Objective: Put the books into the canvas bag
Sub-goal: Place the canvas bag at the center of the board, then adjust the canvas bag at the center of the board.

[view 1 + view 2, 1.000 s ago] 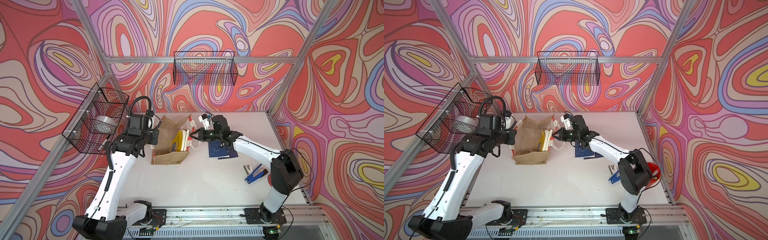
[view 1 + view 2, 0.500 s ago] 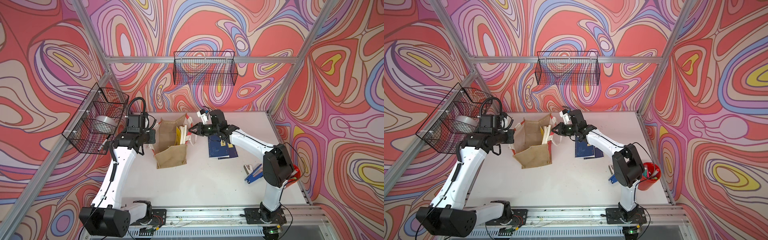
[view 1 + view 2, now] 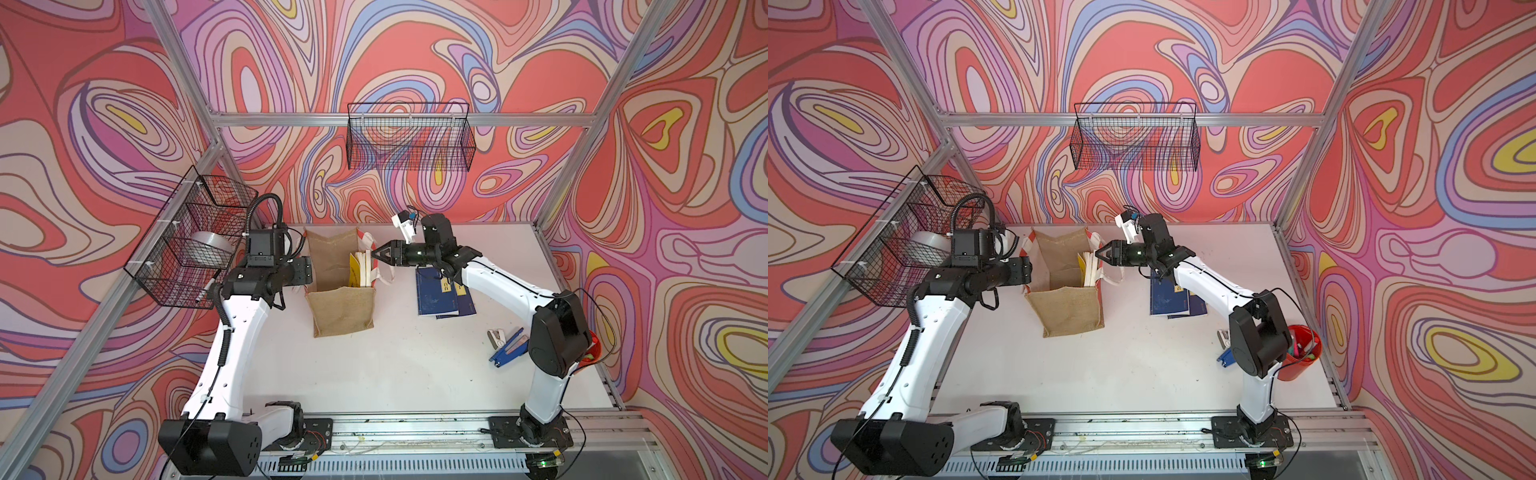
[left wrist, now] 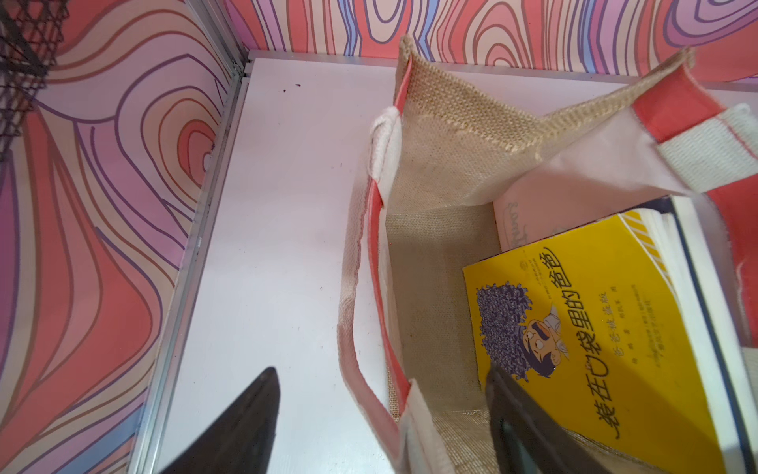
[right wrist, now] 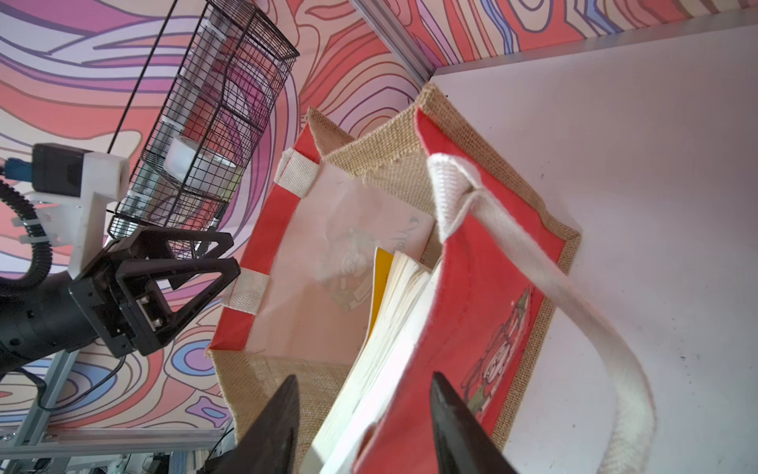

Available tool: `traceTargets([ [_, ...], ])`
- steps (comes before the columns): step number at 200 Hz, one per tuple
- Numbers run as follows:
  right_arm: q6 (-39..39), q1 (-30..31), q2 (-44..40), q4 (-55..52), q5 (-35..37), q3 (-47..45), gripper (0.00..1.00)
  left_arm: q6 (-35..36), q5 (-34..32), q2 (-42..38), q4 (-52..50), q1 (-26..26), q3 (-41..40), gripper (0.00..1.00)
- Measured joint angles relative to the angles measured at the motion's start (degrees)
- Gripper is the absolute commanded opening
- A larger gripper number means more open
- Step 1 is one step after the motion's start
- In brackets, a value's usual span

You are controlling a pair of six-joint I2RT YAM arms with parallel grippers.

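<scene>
Canvas bag (image 3: 340,307) standing upright, yellow book (image 4: 594,328) leaning inside. Left gripper (image 3: 305,270) gaping wide beside bag's left wall, gripping nothing. Right gripper (image 3: 378,253) hovering part-open at right rim, empty. Navy books (image 3: 440,293) lying right.

The yellow book (image 4: 607,340) in the bag (image 4: 447,135) is showing its title — 装在口袋里的爸爸 — in black; the smaller print beside it is too fine to read. Faint script is showing through the bag's lining, illegible.
</scene>
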Motion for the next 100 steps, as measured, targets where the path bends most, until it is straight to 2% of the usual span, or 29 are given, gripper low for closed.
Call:
traceTargets([
  [48,-2.8,-3.0,-11.3,-2.4,3.3,-6.7,0.69,0.2,2.1,-0.8,-1.9,0.0,7.8,1.00],
  [77,-3.9,-7.8,-15.9,-4.9,7.5,-11.8,0.74,0.7,11.0,-2.9,-2.3,-0.5,10.1,1.00],
  [100,-4.2,-11.0,-16.3,-6.4,10.0,-16.9,0.76,1.3,17.4,-4.3,-3.0,-4.6,11.3,1.00],
])
